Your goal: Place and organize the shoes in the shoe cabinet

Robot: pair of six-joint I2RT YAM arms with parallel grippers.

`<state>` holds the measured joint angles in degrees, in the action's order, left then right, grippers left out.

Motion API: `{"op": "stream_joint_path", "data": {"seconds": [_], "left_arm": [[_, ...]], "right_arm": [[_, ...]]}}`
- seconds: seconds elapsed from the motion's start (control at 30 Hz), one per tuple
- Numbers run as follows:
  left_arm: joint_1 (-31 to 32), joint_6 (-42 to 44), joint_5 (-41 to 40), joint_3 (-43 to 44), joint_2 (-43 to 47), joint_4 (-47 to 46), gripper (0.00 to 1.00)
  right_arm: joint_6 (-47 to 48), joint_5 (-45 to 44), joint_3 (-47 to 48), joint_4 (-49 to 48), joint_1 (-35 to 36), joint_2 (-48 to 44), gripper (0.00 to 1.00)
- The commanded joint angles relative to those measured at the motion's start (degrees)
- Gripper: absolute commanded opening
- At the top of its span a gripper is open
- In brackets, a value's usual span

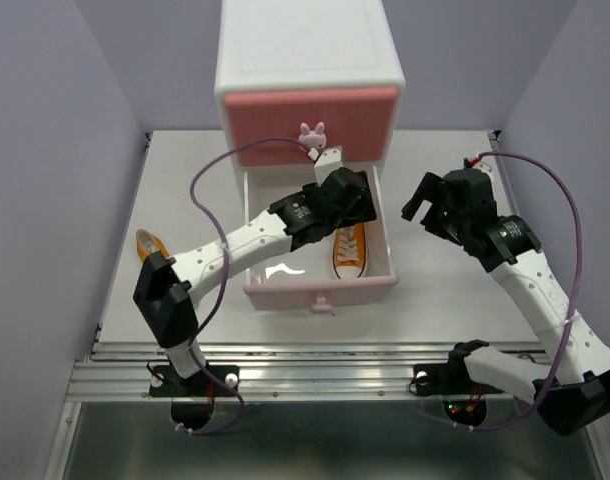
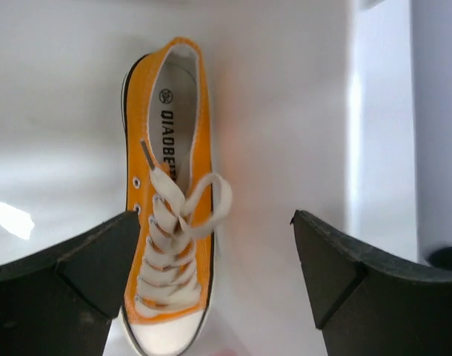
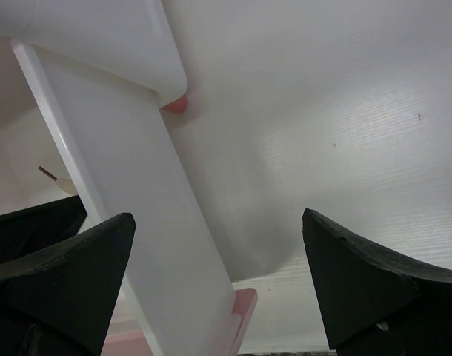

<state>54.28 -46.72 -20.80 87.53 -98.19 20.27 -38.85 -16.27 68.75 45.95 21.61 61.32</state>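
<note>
Left arm is reaching out over the pulled-out pale pink lower drawer (image 1: 320, 288) of the white plastic two-drawer shoe cabinet (image 1: 305, 45), and on my wrist view the left gripper (image 2: 214, 215) stands wide, both black fingers well clear of anything, holding nothing. Right below it lies an orange canvas lace-up sneaker with white laces (image 2: 170, 222), flat on its sole on the drawer floor, on the drawer's right side, white toe cap pointing to the near end. The deeper pink upper drawer (image 1: 285, 120) is shut, with its white bunny-shaped knob (image 1: 312, 133) just above the arm. A second orange sneaker (image 1: 148, 243) sits out on the white table (image 1: 445, 290) at the left, half hidden behind my left arm's elbow. Over on the right, the right gripper (image 1: 430, 205) hangs just beside the drawer's right wall, fingers spread wide, gripping nothing.
</note>
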Motion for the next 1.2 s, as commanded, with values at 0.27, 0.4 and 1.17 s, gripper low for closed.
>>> {"op": "stream_joint_path", "data": {"seconds": [0.27,0.4,1.17], "left_arm": [[0.6,-9.0,-15.0,-5.2,36.7,17.1,0.98],[-1.8,-13.5,-23.7,-8.1,47.0,29.2,0.99],[-53.8,-11.6,-5.2,-36.6,38.4,11.7,0.99]], "right_arm": [[0.4,-1.6,-1.8,-4.8,0.1,-2.5,1.0],[1.3,0.6,-1.3,-5.6,0.1,-0.4,1.0],[6.0,6.6,1.2,-4.6,0.1,4.9,1.0]]}}
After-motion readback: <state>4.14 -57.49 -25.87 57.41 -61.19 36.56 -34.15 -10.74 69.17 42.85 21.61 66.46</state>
